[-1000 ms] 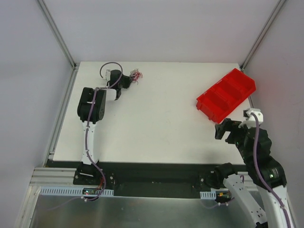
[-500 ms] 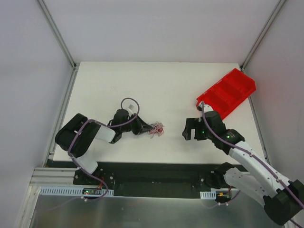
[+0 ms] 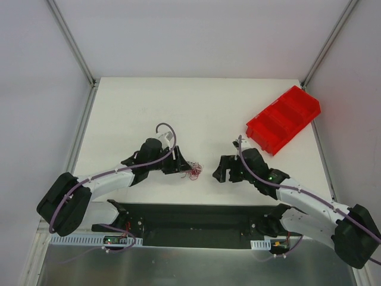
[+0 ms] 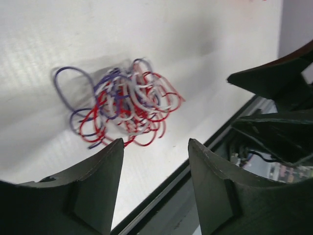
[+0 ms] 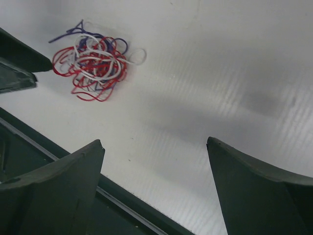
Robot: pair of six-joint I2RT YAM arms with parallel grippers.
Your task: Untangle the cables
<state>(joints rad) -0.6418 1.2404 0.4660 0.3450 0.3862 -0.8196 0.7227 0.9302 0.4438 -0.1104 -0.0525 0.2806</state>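
The cables [image 3: 193,171] are a small tangle of thin red, purple and white wires lying on the white table near its front edge. They also show in the left wrist view [image 4: 122,103] and in the right wrist view [image 5: 93,66]. My left gripper [image 3: 186,167] is open and empty, its tips just left of the tangle [image 4: 155,142]. My right gripper [image 3: 221,171] is open and empty, to the right of the tangle with a gap between [image 5: 155,142]. Each gripper's dark finger shows at the edge of the other's wrist view.
A red bin [image 3: 283,119] with compartments lies at the back right of the table. The table's front edge [image 3: 196,201] and the black base rail run just below the tangle. White walls enclose the sides and back.
The left gripper, which carried the tangle from the back, left of centre, toward the front middle, has let it go and stands open. The right arm has swung in from the right toward the tangle.
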